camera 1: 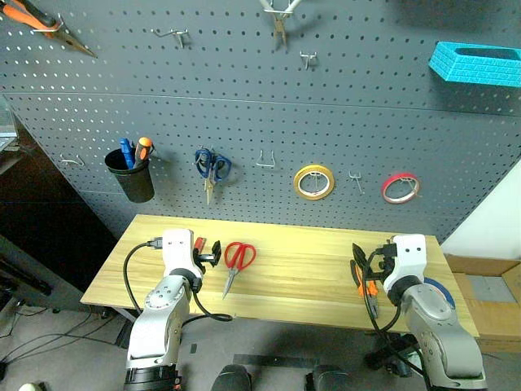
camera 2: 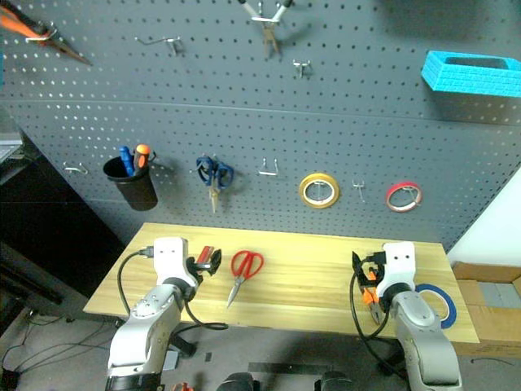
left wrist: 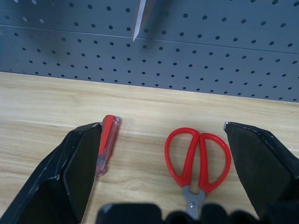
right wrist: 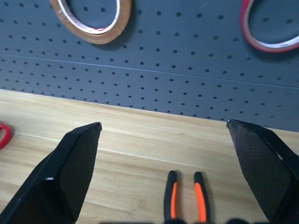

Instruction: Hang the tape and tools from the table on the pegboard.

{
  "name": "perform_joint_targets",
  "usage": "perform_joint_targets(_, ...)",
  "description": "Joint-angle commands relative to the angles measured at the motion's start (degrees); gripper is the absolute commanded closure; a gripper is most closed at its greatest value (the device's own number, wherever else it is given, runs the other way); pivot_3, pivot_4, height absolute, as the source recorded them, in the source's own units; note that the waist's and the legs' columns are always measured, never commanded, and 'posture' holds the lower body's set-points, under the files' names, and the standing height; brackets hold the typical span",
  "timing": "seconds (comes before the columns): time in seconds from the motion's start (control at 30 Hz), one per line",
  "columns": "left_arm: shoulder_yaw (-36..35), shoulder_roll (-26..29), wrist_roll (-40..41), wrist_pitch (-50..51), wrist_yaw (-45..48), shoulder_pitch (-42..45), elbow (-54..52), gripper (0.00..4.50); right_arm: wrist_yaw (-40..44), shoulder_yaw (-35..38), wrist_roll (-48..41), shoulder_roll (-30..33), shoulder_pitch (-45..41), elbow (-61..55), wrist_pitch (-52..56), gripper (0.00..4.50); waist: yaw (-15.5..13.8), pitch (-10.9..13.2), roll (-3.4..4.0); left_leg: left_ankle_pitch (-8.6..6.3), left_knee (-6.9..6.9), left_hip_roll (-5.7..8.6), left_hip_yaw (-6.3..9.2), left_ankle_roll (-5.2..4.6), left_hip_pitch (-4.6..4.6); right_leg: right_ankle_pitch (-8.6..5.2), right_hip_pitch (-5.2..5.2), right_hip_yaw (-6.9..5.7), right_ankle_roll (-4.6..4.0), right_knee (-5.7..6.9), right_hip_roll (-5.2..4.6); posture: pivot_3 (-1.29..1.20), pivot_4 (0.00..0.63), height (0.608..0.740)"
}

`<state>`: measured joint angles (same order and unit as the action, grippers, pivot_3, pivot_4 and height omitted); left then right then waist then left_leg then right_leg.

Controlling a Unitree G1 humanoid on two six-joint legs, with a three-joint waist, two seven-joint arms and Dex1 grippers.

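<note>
Both arms hovered low over the wooden bench (camera 1: 309, 277) with nothing yet hung: the left gripper (left wrist: 161, 135) stood with its jaws spread wide and empty, and the right gripper (right wrist: 163, 133) likewise.

The red-handled scissors (camera 1: 237, 261) lay just ahead of the left jaws and slightly toward the right one, loops toward the pegboard (camera 1: 269, 114), blades trailing back toward the bench's near edge, so their long axis ran roughly along the gripper's reach. The red-handled screwdriver (left wrist: 106, 142) lay close beside the left-hand jaw, on much the same line.

The orange-and-black pliers (right wrist: 185, 196) lay directly between the right jaws, handles pointing toward the board. The blue tape roll (camera 2: 433, 303) lay flat near the bench's right end, beside the right arm. By position, the left arm looked best placed for the scissors and screwdriver, the right for the pliers and tape.

On the board, a black cup (camera 1: 132, 174) held blue- and orange-handled tools, and a blue bin (camera 1: 476, 62) sat high at the right, its contents hidden. Blue-handled scissors (camera 1: 212, 167), a yellow roll (camera 1: 314, 181) and a thin red roll (camera 1: 400, 188) already hung there, with a bare hook (camera 1: 265, 159) between scissors and yellow roll.
</note>
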<state>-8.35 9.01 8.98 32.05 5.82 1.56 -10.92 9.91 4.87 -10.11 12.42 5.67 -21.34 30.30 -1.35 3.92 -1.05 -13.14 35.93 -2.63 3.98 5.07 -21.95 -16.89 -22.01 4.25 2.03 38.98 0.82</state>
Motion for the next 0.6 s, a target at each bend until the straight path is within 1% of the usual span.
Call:
perform_joint_targets(0.03, -1.1, -0.4, 1.9, 0.8, 0.3, 0.6, -3.2, 0.03, 0.3, 0.3, 0.3, 0.2, -0.6, -0.2, -2.0, 0.00, 0.0, 0.0, 0.00, 0.00, 0.00, 0.00, 0.00, 0.00, 0.00, 0.00, 0.00, 0.00, 0.00, 0.00, 0.00, 0.15, 0.016, 0.740)
perform_joint_targets(0.57, -0.9, -0.6, 3.0, 0.5, 0.4, 0.7, -3.4, 0.03, 0.3, 1.0, 1.6, 1.5, 1.0, 1.7, -3.4, 0.00, 0.0, 0.0, 0.00, 0.00, 0.00, 0.00, 0.00, -0.01, 0.01, 0.00, 0.01, 0.00, 0.00, 0.00, 0.00, 0.14, 0.030, 0.740)
perform_joint_targets(0.6, -0.5, -0.4, 2.8, 0.4, 0.7, 0.8, -3.3, 0.03, 0.4, 1.3, 1.7, 1.8, 1.1, 1.8, -3.0, 0.00, 0.0, 0.0, 0.00, 0.00, 0.00, 0.00, 0.00, -0.01, 0.01, 0.00, 0.01, 0.00, -0.01, 0.00, 0.00, 0.14, 0.041, 0.740)
